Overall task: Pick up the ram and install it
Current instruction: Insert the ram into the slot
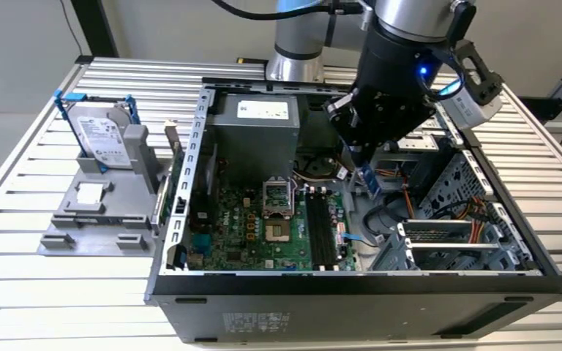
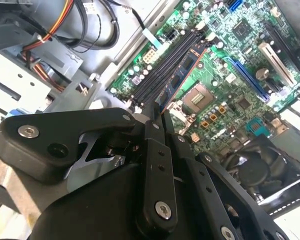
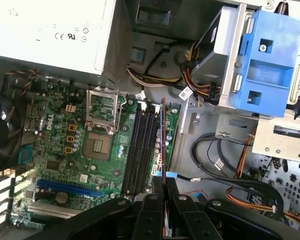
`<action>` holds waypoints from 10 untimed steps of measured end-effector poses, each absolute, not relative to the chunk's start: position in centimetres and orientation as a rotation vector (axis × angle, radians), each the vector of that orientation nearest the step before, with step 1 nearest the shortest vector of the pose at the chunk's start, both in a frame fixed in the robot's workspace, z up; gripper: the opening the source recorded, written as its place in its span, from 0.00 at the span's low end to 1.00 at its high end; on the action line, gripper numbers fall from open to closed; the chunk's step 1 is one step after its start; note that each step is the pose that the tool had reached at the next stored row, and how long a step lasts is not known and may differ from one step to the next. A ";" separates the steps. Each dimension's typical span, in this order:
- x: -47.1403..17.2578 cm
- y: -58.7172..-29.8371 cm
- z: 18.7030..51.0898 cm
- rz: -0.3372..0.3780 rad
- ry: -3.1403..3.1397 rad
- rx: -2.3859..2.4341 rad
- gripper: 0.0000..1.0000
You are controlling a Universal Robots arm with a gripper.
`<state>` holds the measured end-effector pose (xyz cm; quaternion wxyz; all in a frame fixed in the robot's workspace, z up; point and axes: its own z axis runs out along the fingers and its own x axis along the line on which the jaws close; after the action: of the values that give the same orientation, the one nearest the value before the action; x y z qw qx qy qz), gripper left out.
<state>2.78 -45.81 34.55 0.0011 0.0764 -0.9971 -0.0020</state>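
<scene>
Pickup done: claw (image 3: 163,186) clamping long thin blue circuit-board RAM stick (image 3: 162,135), stick hanging edge-down below fingertips, inside open grey metal PC case (image 1: 198,146). Not seated: black mobo slots (image 3: 140,145) lying below, near claw tip. Insertion left.

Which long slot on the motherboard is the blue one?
The expansion slot past the CPU socket. It runs crosswise to the RAM slots, which are black and lie side by side.
</scene>
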 end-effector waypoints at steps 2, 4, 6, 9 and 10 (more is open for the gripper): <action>2.8 -45.8 34.2 -0.006 -3.134 0.190 0.00; 2.8 -45.8 33.8 -0.006 -3.137 0.132 0.00; 2.8 -45.8 33.5 -0.006 -3.138 0.092 0.00; 2.8 -45.8 32.9 -0.006 -3.140 0.023 0.00; 2.8 -45.8 32.7 -0.006 -3.140 -0.001 0.00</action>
<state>2.78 -45.82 32.74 0.0009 -0.0002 -1.0000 -0.0019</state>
